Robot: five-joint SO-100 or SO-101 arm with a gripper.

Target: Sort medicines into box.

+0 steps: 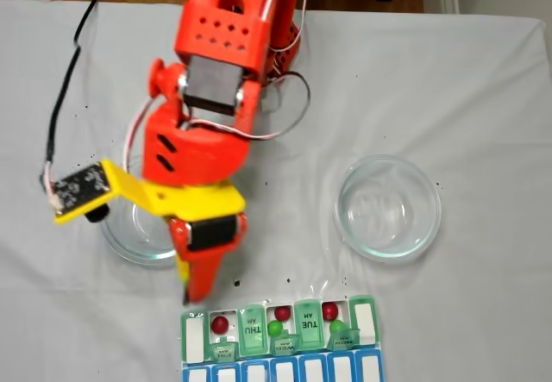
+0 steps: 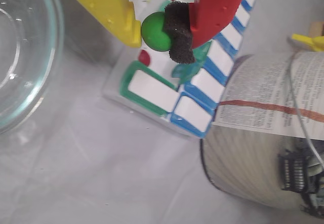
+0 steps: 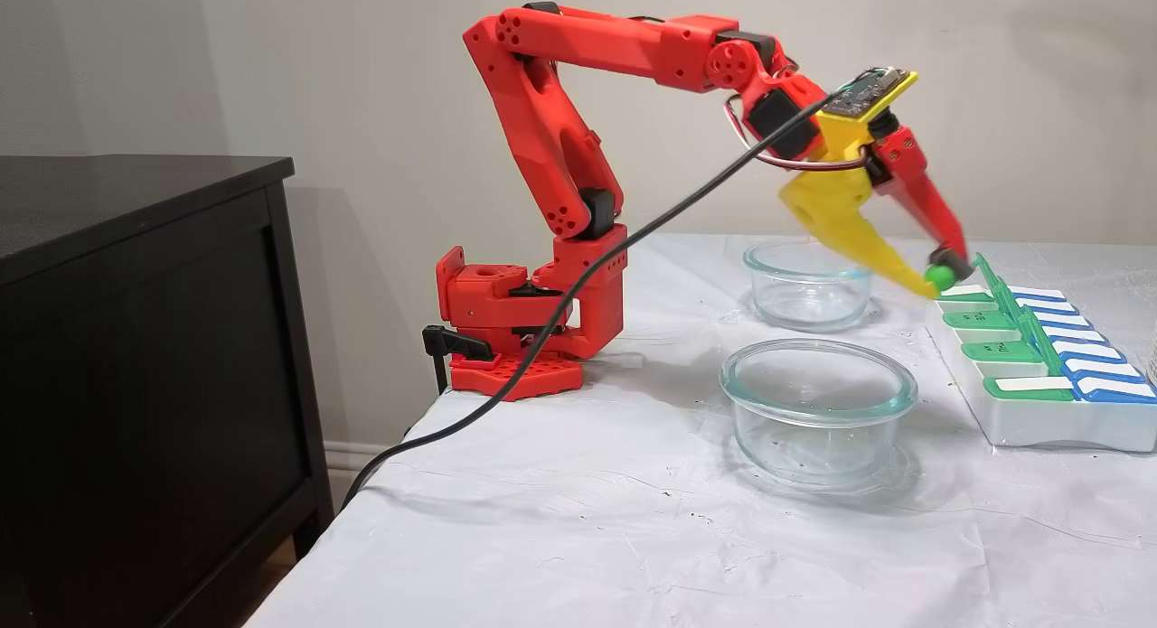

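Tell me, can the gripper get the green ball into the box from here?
Probably yes. The gripper, shut on the green ball, hangs just above the box at its end, with open compartments and nothing between.

Worktop point(image 3: 578, 520) covered with a wrinkled white cloth. Two round clear glass dishes stand on it, well apart: one point(image 1: 388, 207) at right in the overhead fixed view, the other point(image 1: 129, 235) at left, partly hidden. A black cabinet point(image 3: 136, 357) stands beside the worktop. A black cable point(image 3: 578, 294) hangs off the edge. A printed paper cylinder point(image 2: 263, 148) appears in the wrist view.
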